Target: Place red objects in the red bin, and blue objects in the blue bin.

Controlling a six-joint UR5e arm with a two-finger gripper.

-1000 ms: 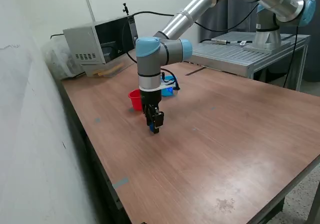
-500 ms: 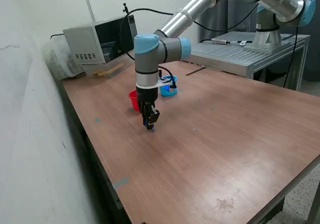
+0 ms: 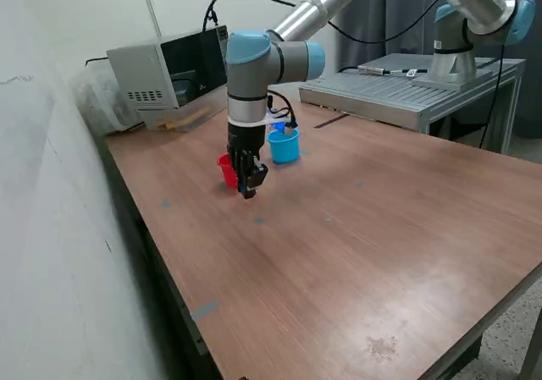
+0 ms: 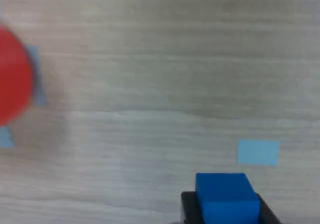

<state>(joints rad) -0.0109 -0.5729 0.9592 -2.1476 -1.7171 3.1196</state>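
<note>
In the exterior view, the gripper (image 3: 247, 185) is seen hanging above the wooden worktop (image 3: 356, 245), pointed straight down, clear of the surface. How far the fingers are parted cannot be judged from here, since they appear only as a dark mass. The red cup (image 3: 226, 169) is partly hidden behind the gripper, standing on the worktop toward the far edge. The light blue cup (image 3: 284, 146) stands upright just beside the arm's wrist, on the exterior view's right of the red cup (the two cups are near each other but apart). A small blue tape mark (image 3: 259, 220) is seen on the worktop below the gripper. A grey box-like appliance (image 3: 169, 71) stands at the far corner.

In the wrist view, a dark blue cube (image 4: 226, 198) is seen clamped between the black fingers (image 4: 189, 211), which are closed against its two sides; the cube is held off the wood. A pale blue tape square (image 4: 258, 152) lies on the worktop near the cube. The red cup (image 4: 14, 82) shows as a blurred red disc at the picture's edge, well apart from the cube.
</note>
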